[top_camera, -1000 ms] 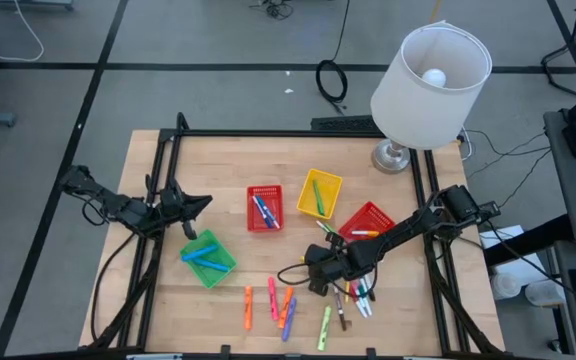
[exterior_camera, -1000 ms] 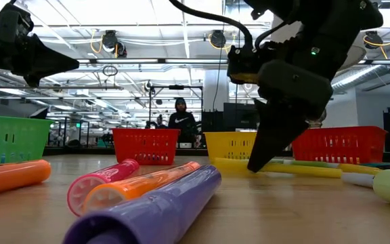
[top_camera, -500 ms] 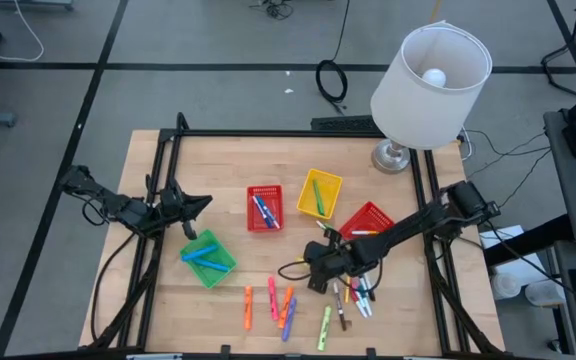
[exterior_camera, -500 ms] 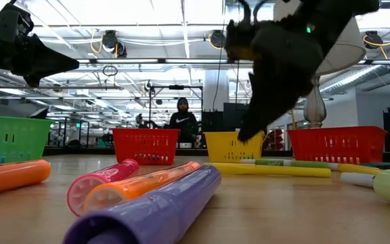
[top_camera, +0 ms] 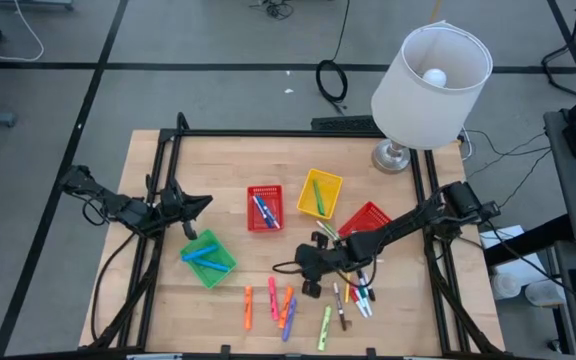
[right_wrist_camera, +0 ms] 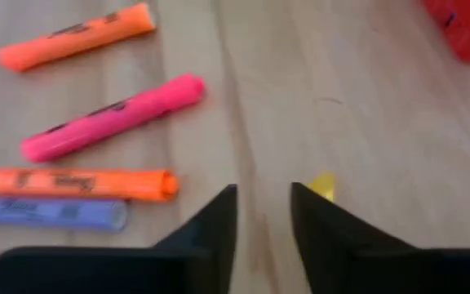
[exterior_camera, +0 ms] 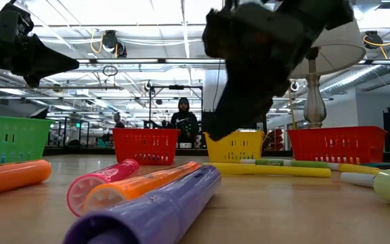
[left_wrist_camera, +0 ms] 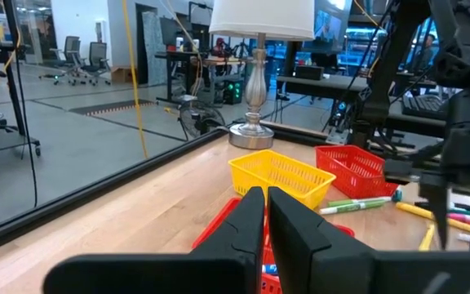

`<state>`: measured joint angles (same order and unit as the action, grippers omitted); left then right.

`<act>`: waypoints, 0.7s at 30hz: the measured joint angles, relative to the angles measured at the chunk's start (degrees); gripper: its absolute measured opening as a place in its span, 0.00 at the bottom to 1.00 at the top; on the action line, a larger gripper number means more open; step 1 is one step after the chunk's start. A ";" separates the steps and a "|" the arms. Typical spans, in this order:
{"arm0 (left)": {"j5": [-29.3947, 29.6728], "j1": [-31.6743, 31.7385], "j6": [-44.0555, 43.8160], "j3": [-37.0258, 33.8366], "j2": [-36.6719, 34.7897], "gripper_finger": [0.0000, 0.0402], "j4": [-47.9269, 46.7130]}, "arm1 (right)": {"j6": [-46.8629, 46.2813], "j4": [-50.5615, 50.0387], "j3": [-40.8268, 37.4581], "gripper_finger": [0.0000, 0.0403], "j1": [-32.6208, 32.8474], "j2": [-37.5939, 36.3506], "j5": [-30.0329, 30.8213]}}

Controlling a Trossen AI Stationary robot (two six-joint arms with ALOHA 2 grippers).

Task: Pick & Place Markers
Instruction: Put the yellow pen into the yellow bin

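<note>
Loose markers lie near the table's near edge: an orange one (top_camera: 248,308), a pink one (top_camera: 272,297), another orange one (top_camera: 286,300), a purple one (top_camera: 289,320), a yellow-green one (top_camera: 324,327) and a small cluster (top_camera: 353,295). My right gripper (top_camera: 310,280) hovers above the table between the row and the cluster, open with a narrow empty gap (right_wrist_camera: 263,192). Its wrist view shows the pink marker (right_wrist_camera: 113,118), two orange ones (right_wrist_camera: 80,184) and the purple one (right_wrist_camera: 47,212) ahead of it. My left gripper (top_camera: 200,203) waits shut (left_wrist_camera: 266,214) over the table's left side.
Four mesh baskets stand mid-table: green (top_camera: 208,258) with blue markers, red (top_camera: 264,208), yellow (top_camera: 319,193) with a green marker, and another red one (top_camera: 368,220). A lamp (top_camera: 430,70) stands at the far right corner. A person (exterior_camera: 183,122) is in the room beyond.
My right gripper has risen off the table from beside the long yellow marker in the cluster and moved toward the table's left, toward the row of orange, pink and purple markers. The yellow marker has stayed on the table.
</note>
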<state>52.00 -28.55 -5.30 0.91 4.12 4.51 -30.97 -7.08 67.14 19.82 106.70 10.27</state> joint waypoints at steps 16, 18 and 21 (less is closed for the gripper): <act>0.03 -0.01 0.57 0.00 0.00 0.06 -0.48 | 1.41 -5.61 0.34 0.39 -1.74 8.79 1.36; 0.03 0.01 0.57 0.00 0.00 0.06 -0.48 | 1.43 -6.47 0.30 0.27 -1.86 9.10 1.12; 0.03 0.01 0.57 0.00 0.00 0.06 -0.48 | 1.36 -8.65 0.23 0.10 -2.31 9.24 0.46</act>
<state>52.03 -28.54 -4.73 0.91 4.12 4.03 -29.61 -15.73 67.37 17.51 115.94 10.72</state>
